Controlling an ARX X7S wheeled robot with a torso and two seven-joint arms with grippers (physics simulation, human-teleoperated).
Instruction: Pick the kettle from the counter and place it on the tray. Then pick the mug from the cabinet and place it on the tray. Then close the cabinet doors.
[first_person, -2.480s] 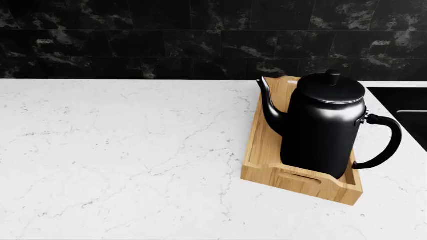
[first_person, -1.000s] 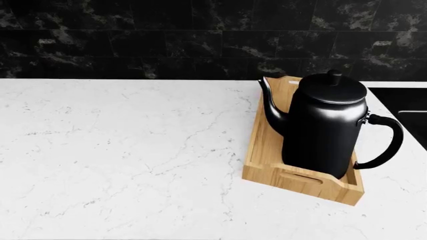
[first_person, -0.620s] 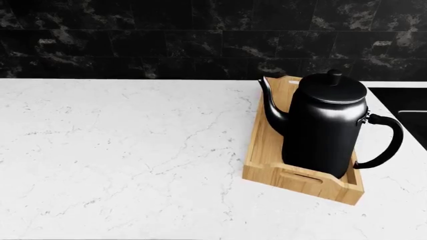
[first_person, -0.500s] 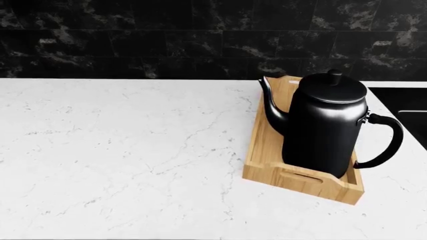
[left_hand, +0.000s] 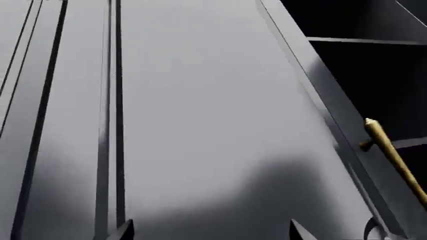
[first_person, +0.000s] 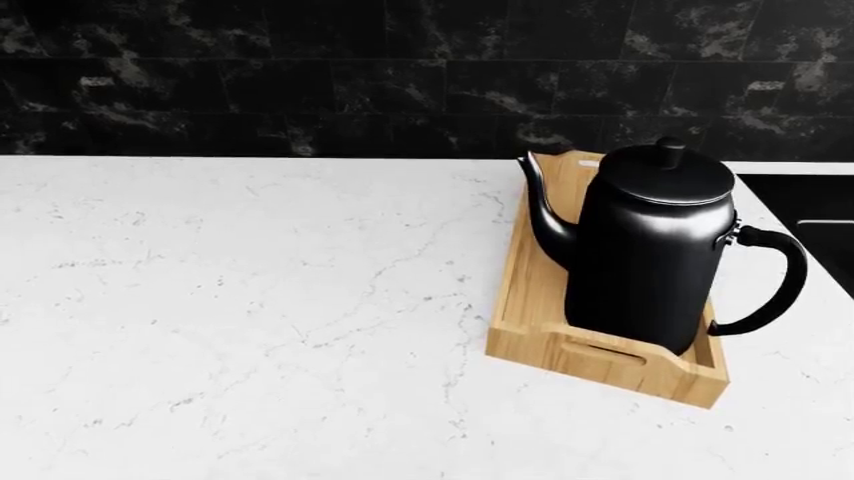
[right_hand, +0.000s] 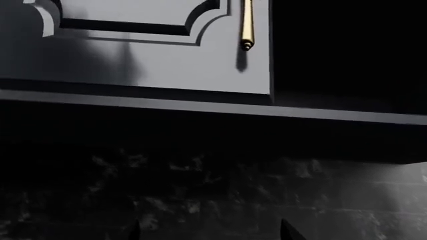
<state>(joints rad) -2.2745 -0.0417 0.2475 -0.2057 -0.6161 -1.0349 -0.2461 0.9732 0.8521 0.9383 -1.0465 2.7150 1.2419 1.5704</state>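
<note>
Two grippers: your left gripper (left_hand: 208, 234) and right gripper (right_hand: 208, 231) each showed only a pair of dark fingertips at the frame edge, set well apart with nothing between them, so both stood spread and empty.
Left wrist view: you faced a plain grey cabinet door (left_hand: 200, 125), with a brass handle (left_hand: 393, 157) on the edge of another door beside dark shelves.
Right wrist view: you looked up at a panelled door (right_hand: 133, 50), its brass pull (right_hand: 247, 25), and the dark opening next to it.
Kettle: the kettle (first_person: 654, 255) stood upright in the tray (first_person: 534, 320) on the counter (first_person: 240, 300), spout toward the left.
Mug: you could not see it in any view; it presumably sat in the dark cabinet.
Handling judgement: it was probably light, rigid and glossy, so likely slippery; you would do best to pinch its rim wall or handle squarely.
</note>
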